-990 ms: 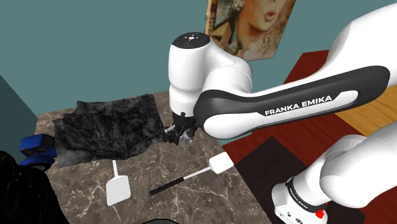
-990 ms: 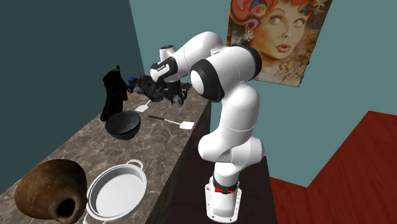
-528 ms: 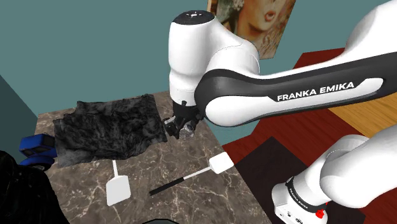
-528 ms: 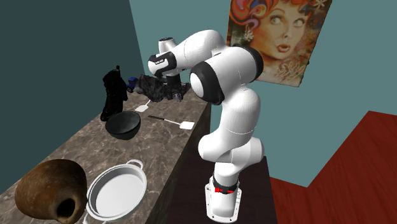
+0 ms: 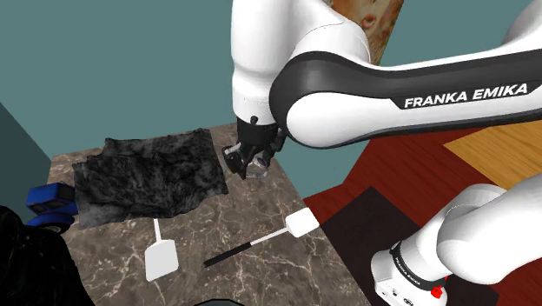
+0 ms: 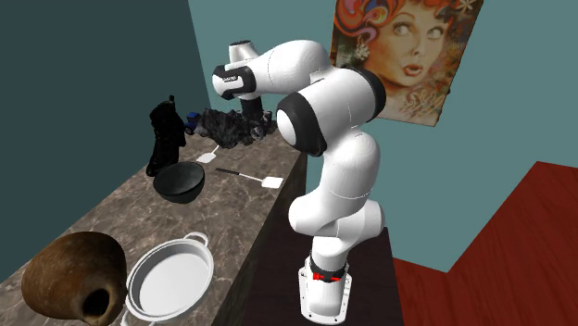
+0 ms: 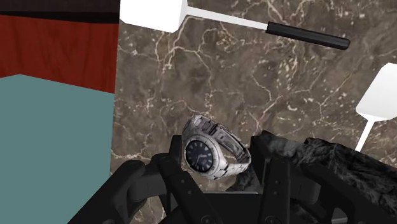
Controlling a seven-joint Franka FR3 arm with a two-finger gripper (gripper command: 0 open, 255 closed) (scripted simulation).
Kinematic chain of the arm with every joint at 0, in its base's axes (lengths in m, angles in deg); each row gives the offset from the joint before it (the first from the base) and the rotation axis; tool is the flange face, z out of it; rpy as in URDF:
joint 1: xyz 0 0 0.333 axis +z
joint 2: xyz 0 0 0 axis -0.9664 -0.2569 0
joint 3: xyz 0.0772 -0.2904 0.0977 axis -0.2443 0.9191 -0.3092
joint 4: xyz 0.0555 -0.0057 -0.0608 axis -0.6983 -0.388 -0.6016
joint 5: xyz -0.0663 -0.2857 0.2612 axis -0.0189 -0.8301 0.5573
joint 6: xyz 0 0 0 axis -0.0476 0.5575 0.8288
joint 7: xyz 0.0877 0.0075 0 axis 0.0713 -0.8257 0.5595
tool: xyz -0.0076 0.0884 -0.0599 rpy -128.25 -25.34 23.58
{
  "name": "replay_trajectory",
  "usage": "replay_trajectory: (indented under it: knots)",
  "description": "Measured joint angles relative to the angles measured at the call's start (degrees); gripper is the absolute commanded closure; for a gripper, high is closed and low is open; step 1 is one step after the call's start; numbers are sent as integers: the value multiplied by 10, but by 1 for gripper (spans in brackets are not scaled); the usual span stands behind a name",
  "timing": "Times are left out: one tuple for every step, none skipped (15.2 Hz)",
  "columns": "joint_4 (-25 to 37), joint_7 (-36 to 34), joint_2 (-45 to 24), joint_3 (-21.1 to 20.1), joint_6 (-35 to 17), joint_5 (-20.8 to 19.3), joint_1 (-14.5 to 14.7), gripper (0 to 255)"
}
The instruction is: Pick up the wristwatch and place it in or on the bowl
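End effector [image 7: 221, 167] is clenched on the watch [image 7: 203, 154]. Case and band sit between the 2 fingers, dial tilted, clear of the tabletop [image 5: 113, 261]. It hangs over the tabletop's far corner on the side of the arm base [image 5: 408, 276], just off the cloth [image 5: 143, 172] edge.

Step in hand, as I read it: carry to the bowl [image 6: 179, 182], which sits about mid-length of the tabletop, nearer the wall edge. Pick looks done, place not yet.

How to do it well:
- Grip looks to be on a rounded, tilted case, so there is slip risk. Move smoothly, no wrist flicks.
- Hold enough height to pass the white spatula [image 5: 159, 254] and the black-handled spatula [image 5: 261, 236], which lie roughly between watch and bowl, and to clear the bowl rim.
- Centre over the bowl, go low, then release. A drop from height could bounce the watch out.
- A tall black object [image 6: 167, 134] stands by the wall edge just past the bowl. Keep the end effector off it.

Arm [image 5: 391, 87] pose: it rises from the base and reaches over to the shoulder view's left. The forearm is roughly level, the last link near vertical, and the end effector points down. In the second exterior view it folds high over the tabletop's far end.
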Motion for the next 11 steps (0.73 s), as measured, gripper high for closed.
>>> replay_trajectory:
  knots:
    - [8, 0, 0, 1, 8, 0, 0, 255]
    - [15, 2, 2, 2, 17, 0, -1, 255]
    - [20, 2, 2, 2, 22, 0, -1, 255]
    - [26, 3, 5, 3, 30, 2, 0, 255]
    - [33, 4, 6, 4, 38, 2, -1, 255]
    - [41, 3, 5, 4, 45, 1, -1, 255]
    - [44, 4, 6, 4, 49, 2, -1, 255]
    - [46, -2, 8, 1, 53, 3, 2, 255]
    - [47, -12, 8, -6, 54, 5, 6, 255]
    - [43, -22, 14, -12, 55, 10, 12, 255]
    - [47, -37, 14, -22, 59, 12, 17, 255]
